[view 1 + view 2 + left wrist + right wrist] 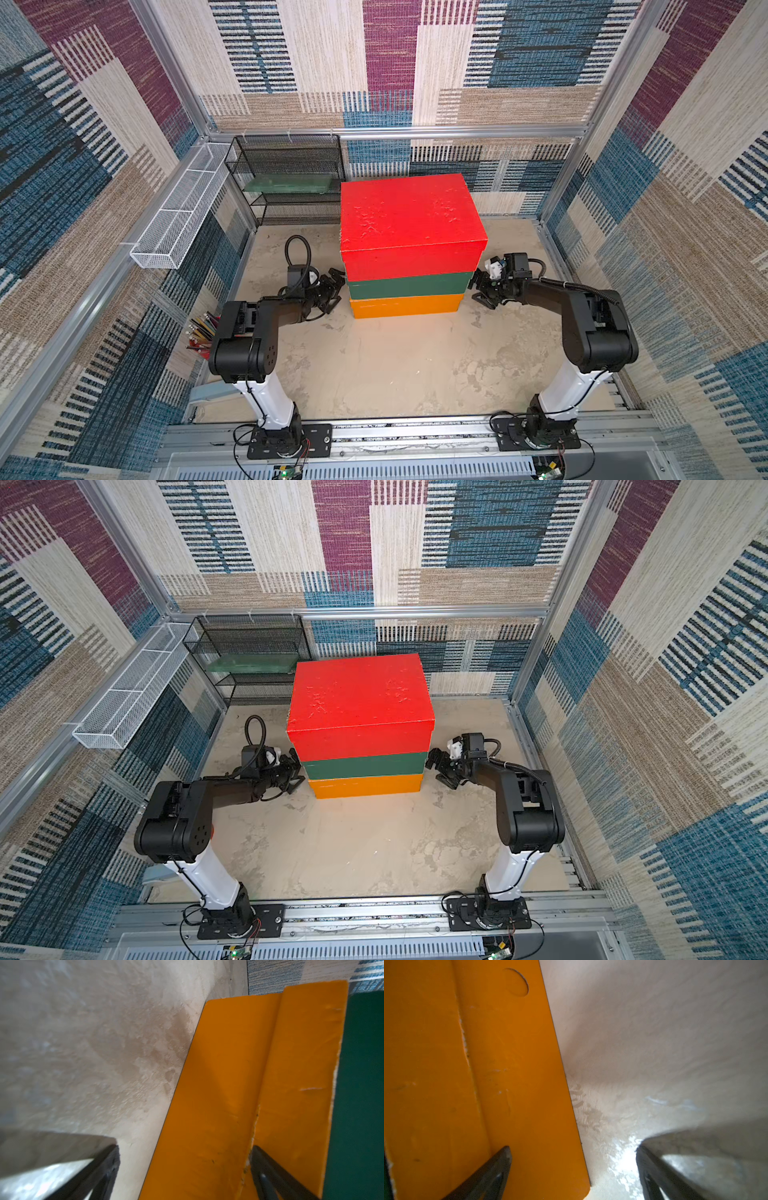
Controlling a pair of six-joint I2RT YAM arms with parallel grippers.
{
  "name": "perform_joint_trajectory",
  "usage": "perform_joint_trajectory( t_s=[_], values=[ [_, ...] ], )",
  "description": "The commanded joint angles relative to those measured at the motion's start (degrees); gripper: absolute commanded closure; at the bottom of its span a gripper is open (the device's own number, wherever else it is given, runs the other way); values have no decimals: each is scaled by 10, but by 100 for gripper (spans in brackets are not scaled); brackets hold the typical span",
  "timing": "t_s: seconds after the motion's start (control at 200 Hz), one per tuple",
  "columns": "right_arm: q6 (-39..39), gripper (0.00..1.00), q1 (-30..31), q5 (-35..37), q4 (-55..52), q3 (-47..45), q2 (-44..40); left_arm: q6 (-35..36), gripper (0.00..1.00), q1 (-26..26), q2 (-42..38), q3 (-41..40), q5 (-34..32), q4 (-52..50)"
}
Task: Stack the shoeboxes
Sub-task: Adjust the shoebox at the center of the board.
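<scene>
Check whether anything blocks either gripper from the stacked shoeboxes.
Nothing visible does. The open left gripper and open right gripper flank the stacked cardboard boxes, red shoebox over dark green shoebox over orange shoebox; only bare table between.

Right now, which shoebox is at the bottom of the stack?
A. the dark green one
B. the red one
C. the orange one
C: in both top views the orange shoebox lies lowest, with the dark green shoebox on it and the red shoebox on top.
</scene>
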Motion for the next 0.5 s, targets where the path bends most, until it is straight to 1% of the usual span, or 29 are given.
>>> perform_joint_trajectory(
  t_s=[0.0,0.496],
  values=[
    [3,5,7,-3,13,-5,0,6,0,-9,11,-3,1,-38],
    [12,5,18,1,27,-62,-52,12,0,-15,-2,-31,1,-35]
  ],
)
